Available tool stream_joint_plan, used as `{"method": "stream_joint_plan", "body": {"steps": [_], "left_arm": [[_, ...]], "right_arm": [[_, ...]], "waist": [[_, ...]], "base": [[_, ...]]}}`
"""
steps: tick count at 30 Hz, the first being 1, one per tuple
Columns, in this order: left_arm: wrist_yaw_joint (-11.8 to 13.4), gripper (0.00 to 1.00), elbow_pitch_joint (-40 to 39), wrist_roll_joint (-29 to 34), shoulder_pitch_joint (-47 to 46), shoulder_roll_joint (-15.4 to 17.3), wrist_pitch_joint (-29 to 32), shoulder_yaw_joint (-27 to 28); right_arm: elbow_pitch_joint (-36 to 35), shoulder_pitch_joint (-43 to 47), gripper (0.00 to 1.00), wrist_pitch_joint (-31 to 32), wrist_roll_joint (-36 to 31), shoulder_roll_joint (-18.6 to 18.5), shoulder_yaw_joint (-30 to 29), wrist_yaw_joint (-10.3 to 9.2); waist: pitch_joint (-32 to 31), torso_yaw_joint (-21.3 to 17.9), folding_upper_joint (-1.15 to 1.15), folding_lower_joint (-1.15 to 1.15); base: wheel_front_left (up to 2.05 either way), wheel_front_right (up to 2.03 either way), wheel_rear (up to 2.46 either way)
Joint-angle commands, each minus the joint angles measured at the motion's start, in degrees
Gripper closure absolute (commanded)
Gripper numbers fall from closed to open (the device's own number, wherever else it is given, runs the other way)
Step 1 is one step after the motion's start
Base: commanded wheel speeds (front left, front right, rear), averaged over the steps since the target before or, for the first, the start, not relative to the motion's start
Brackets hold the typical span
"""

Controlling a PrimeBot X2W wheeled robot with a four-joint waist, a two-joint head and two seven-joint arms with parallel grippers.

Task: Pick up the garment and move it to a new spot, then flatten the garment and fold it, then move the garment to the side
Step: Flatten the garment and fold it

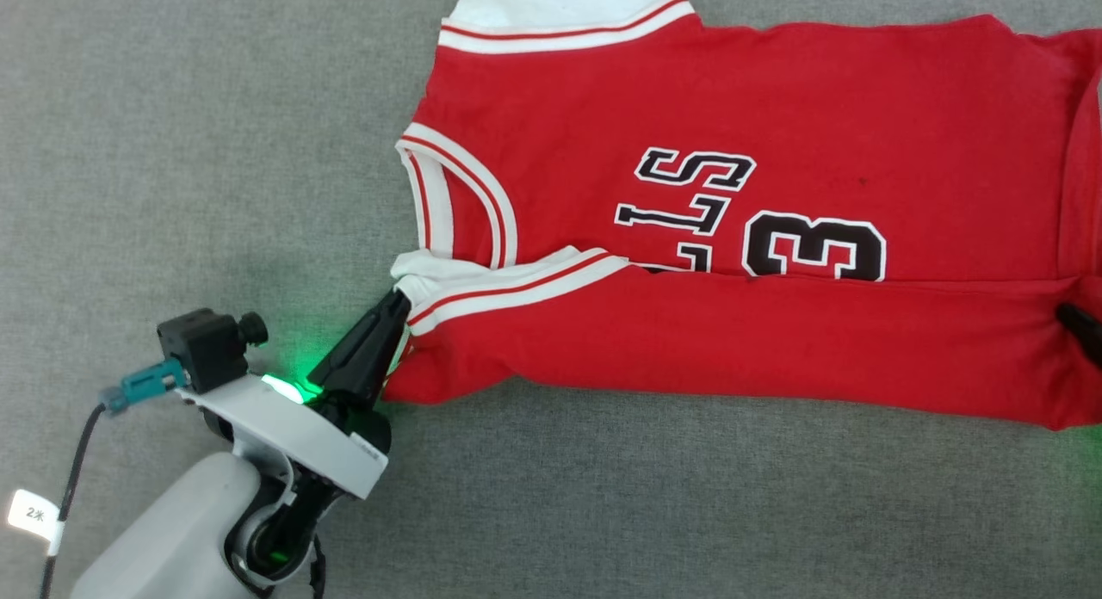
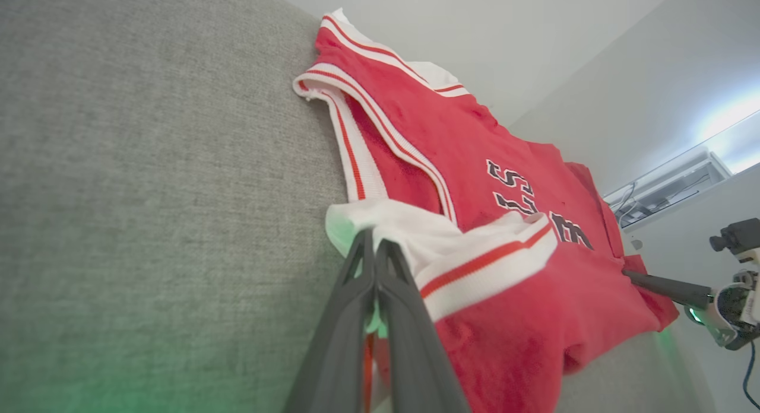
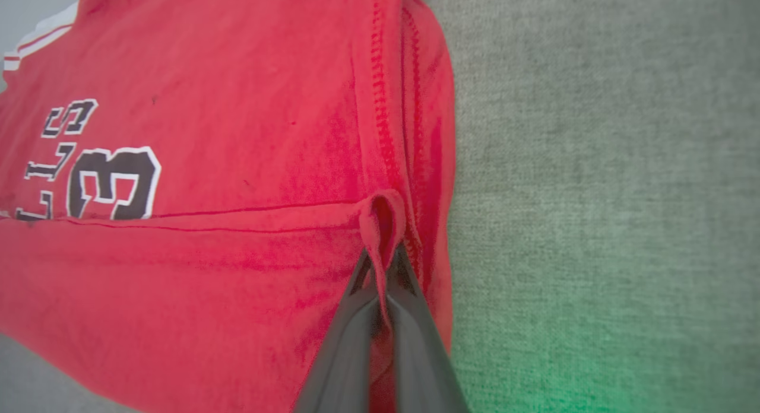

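The garment (image 1: 775, 108) lies flat on the grey tabletop (image 1: 172, 151), its near long edge turned over to the middle: fold 1 looks under way. Left pincer (image 1: 398, 302) clamps the white sleeve (image 2: 392, 223), right pincer (image 1: 1066, 311) the hem (image 3: 380, 214); moving aside remains.

Pale grey forearm (image 1: 164, 530), black left claw (image 1: 397, 301), teal plug (image 1: 146, 384), black cable (image 1: 72, 466), green light (image 1: 282, 387)

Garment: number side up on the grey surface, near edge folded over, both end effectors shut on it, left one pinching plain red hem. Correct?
No: the left end effector pinches the white sleeve by its striped trim, not red hem, per the left wrist view. The rest stands: garment number side up on the grey surface, near edge folded over, right end effector shut on it.
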Motion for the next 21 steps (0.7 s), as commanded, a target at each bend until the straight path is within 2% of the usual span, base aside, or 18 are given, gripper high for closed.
{"method": "stream_joint_plan", "body": {"steps": [1, 2, 3, 4, 5, 6, 11, 14, 18, 21], "left_arm": [[0.30, 0.69, 2.99, -0.38, 0.56, 1.14, 0.21, -0.60], [0.31, 0.49, 3.00, -0.77, 0.28, 1.40, 0.19, -0.86], [0.31, 0.09, 2.98, -0.51, -0.15, 1.98, 0.18, -1.13], [0.31, 0.00, 2.96, -0.31, -0.43, 2.56, 0.16, -1.38], [0.30, 0.00, 2.77, -0.04, -0.86, 3.22, 0.23, -1.86], [0.25, 0.00, 2.44, 0.34, -1.28, 3.85, 0.68, -2.41], [0.33, 0.00, 0.44, 2.57, -3.96, 9.95, 4.79, -3.57], [1.62, 0.00, -1.98, 3.69, -6.22, 13.54, 9.95, -4.25], [4.66, 0.00, -5.59, 3.89, -10.08, 17.22, 21.57, -6.32], [6.49, 0.00, -8.19, 1.16, -12.88, 18.19, 32.52, -8.31]], "right_arm": [[1.61, 0.84, 1.00, -0.14, -0.37, 0.53, 1.66, -0.07], [1.78, 0.98, 0.90, -0.74, -0.44, 0.52, 1.83, -0.07], [1.96, 1.21, 0.71, -1.09, -0.50, 0.44, 2.01, -0.07], [2.04, 1.44, 0.55, -1.53, -0.44, 0.39, 2.18, -0.07], [1.99, 1.57, 0.03, -2.12, -0.51, 0.29, 2.22, -0.07], [1.98, 1.64, 0.00, -2.62, -0.65, 0.22, 2.29, -0.07], [1.18, 2.01, 0.00, -5.09, -0.77, 0.02, 1.85, -0.07], [0.43, 2.32, 0.00, -6.91, -1.26, -0.12, 0.63, -0.07], [-0.33, 1.96, 0.00, -8.73, -1.68, -0.29, -0.74, -0.07], [-0.66, 1.34, 0.00, -9.12, -1.88, -0.45, -1.02, -0.07]], "waist": [[-0.67, 0.02, 0.00, 0.00], [-1.11, 0.07, 0.00, 0.00], [-1.61, 0.16, 0.00, 0.00], [-2.16, 0.23, 0.00, 0.00], [-2.74, 0.29, 0.00, 0.00], [-3.41, 0.37, 0.00, 0.00], [-6.62, 0.56, 0.00, 0.00], [-8.18, 0.71, 0.00, 0.00], [-9.55, 0.92, 0.00, 0.00], [-9.92, 0.86, 0.00, 0.00]], "base": [[0.00, 0.00, 0.00], [0.00, 0.00, 0.00], [0.00, 0.00, 0.00], [0.00, 0.00, 0.00], [0.00, 0.00, 0.00], [0.00, 0.00, 0.00], [0.00, 0.00, 0.00], [0.00, 0.00, 0.00], [0.00, 0.00, 0.00], [0.00, 0.00, 0.00]]}}
